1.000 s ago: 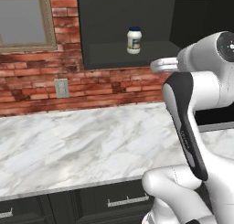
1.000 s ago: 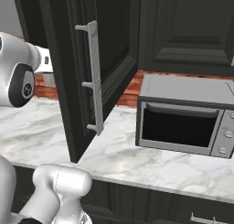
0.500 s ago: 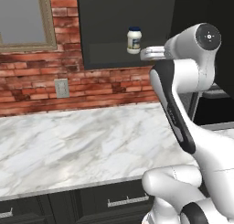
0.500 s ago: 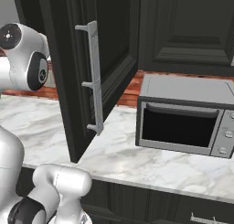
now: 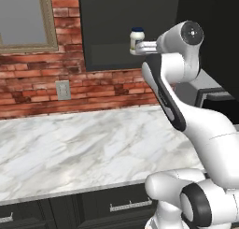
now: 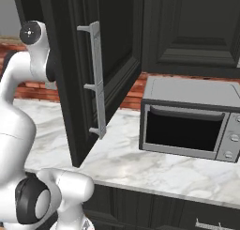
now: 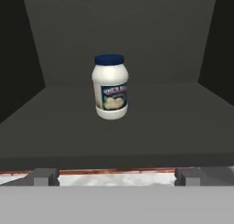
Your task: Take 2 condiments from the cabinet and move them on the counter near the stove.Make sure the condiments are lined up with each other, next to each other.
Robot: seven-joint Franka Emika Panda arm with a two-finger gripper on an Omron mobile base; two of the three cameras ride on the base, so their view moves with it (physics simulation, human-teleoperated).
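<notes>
I looked at a red brick wall (image 5: 70, 74) running across the middle of the left base view, with a pale outlet plate (image 5: 62, 89) set in it at centre left. A window (image 5: 23, 17) with a tan frame filled the upper left corner. In the right base view, a grey microwave (image 6: 190, 118) with a dark door sat at centre right, under dark panelled upper cupboards (image 6: 192, 32) across the top right. Dark drawer fronts with silver handles (image 5: 126, 206) ran along the bottom of the left base view. The light was even and soft, with no hard shadows.
</notes>
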